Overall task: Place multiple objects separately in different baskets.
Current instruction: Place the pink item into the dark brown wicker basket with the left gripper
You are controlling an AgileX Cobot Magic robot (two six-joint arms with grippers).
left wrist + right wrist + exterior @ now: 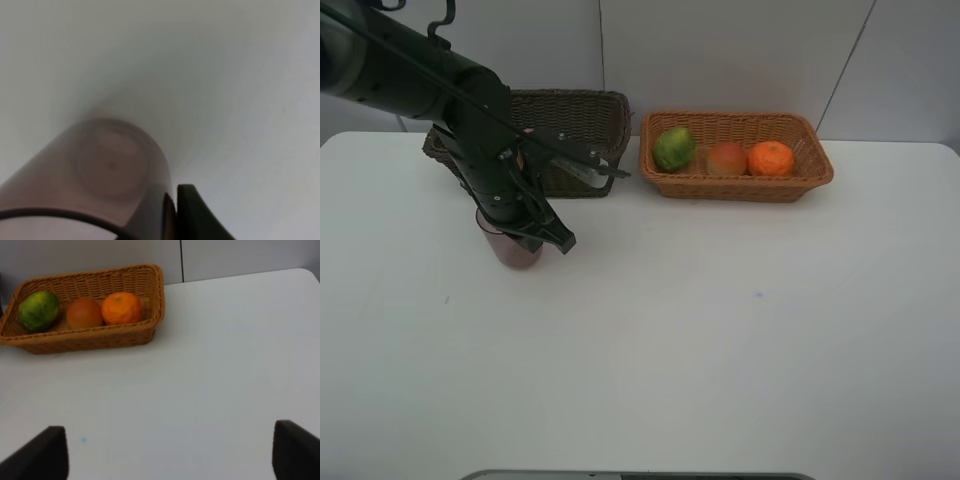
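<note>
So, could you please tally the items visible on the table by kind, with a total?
Fruits: 3 – green fruit, peach-like fruit, orange
Cups: 1 – mauve cup
Baskets: 2 – dark basket, tan basket
Total: 6

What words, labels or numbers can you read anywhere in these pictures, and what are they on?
None: no readable text shows in any view.
The cup in the left gripper is plain.
The light basket and its three fruits carry no labels.
The dark basket is partly hidden by the arm; its contents cannot be checked.
</note>
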